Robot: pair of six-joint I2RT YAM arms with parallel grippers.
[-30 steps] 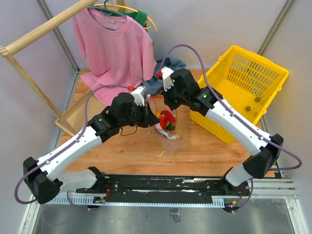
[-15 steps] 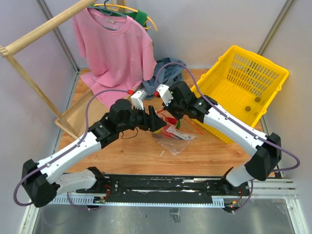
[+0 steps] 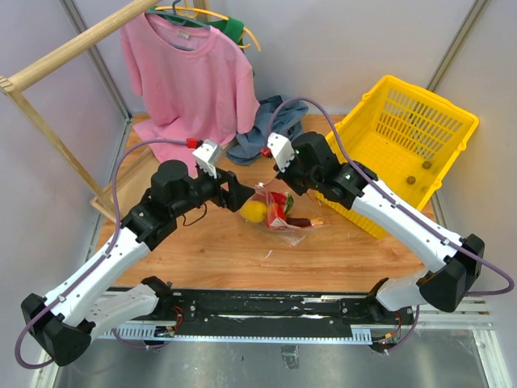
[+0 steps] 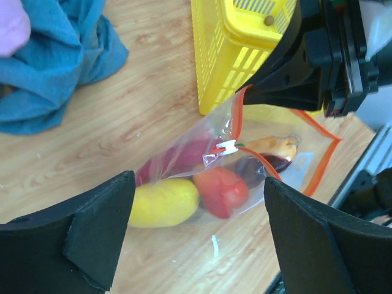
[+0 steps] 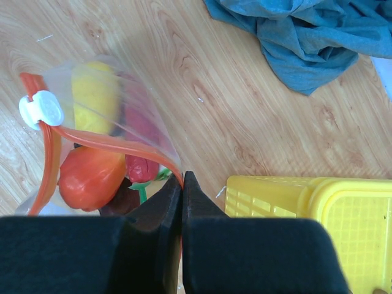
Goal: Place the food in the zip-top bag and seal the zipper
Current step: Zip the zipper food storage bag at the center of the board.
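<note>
On the wooden table point(image 3: 202, 250), out past my two bases, the zip-top bag point(image 3: 283, 217) lies near the middle with the food inside it: a yellow fruit point(image 3: 253, 212) at the bag's 9 o'clock end, a red pepper-like piece point(image 4: 220, 191) touching it, a dark brown-purple piece point(image 4: 260, 166) just beside that, and a pinkish-red piece point(image 4: 177, 160) behind the fruit, too blurred through the plastic for me to name. My left gripper point(image 3: 242, 194) hovers at the bag's 10 o'clock, jaws spread wide and touching nothing; in its wrist view the bag shows between the two fingers point(image 4: 92, 239). My right gripper point(image 5: 182, 179) sits at the bag's 12 o'clock, jaws pressed together on one side of the open zipper point(image 5: 113, 146), with that side of the bag's mouth raised off the wood. The orange-red strip runs from there to the white slider point(image 5: 40, 110); in the left wrist view its two sides part into a loop past the slider. Farther off, a yellow basket point(image 3: 404, 145) stands at the bag's 2 o'clock, a crumpled blue cloth point(image 3: 258, 133) lies at 12 o'clock, and a pink shirt point(image 3: 190, 81) hangs at 11 o'clock by a wooden rack point(image 3: 73, 56)
</note>
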